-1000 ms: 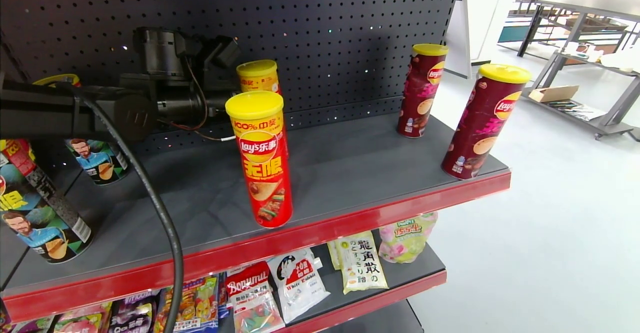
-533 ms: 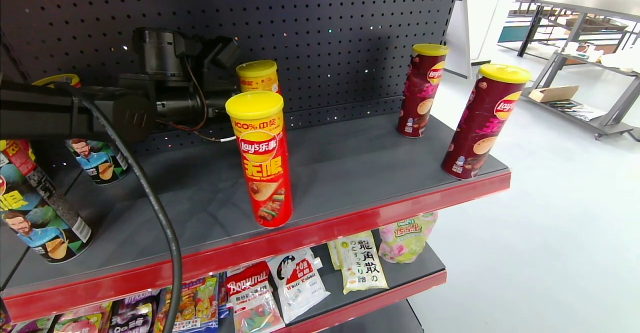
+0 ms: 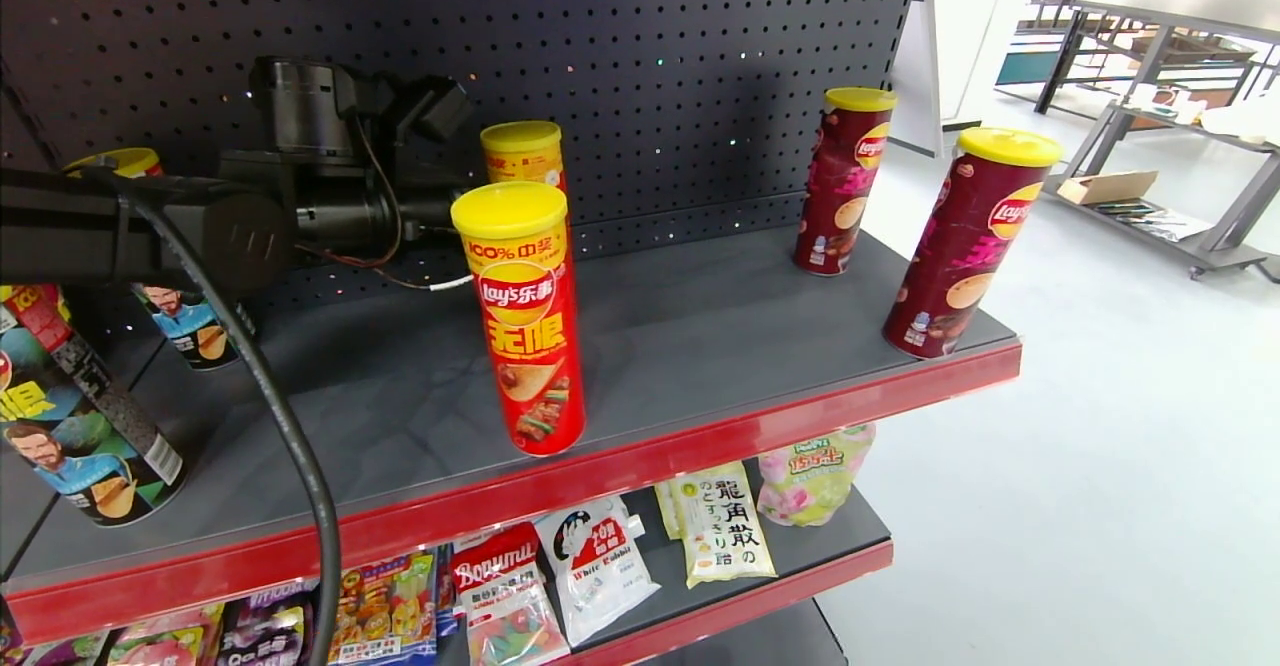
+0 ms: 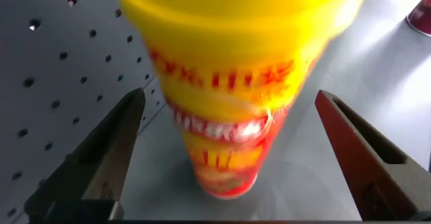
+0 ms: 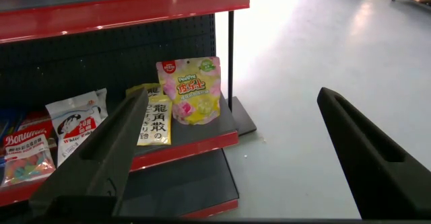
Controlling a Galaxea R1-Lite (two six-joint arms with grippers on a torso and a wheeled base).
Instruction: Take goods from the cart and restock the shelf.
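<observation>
At the back of the shelf [image 3: 700, 336], close against the pegboard [image 3: 680, 66]: rear red can [image 3: 522, 151], upright, long axis vertical, yellow lid up and base down on the shelf board. Directly in front of it, near the red shelf edge, the front red can [image 3: 525, 321], also upright with its lid up.

Reaching in from the robot's left, level with the rear can: left gripper [image 4: 230, 99], jaws apart. In the left wrist view, rear can between them, with grey shelf showing in the gaps on both sides lower down. Blurred, but plainly not gripped.

Further right on the same shelf, two maroon cans [image 3: 845, 181], both upright, well apart from the red pair, one by the pegboard and one at the front corner. At the left end, blue-green cans [image 3: 75, 436], upright.

Lower down, facing the lower shelf [image 5: 182, 146] with its snack bags [image 5: 188, 89]: right gripper [image 5: 234, 95], jaws wide apart, nothing between them.
</observation>
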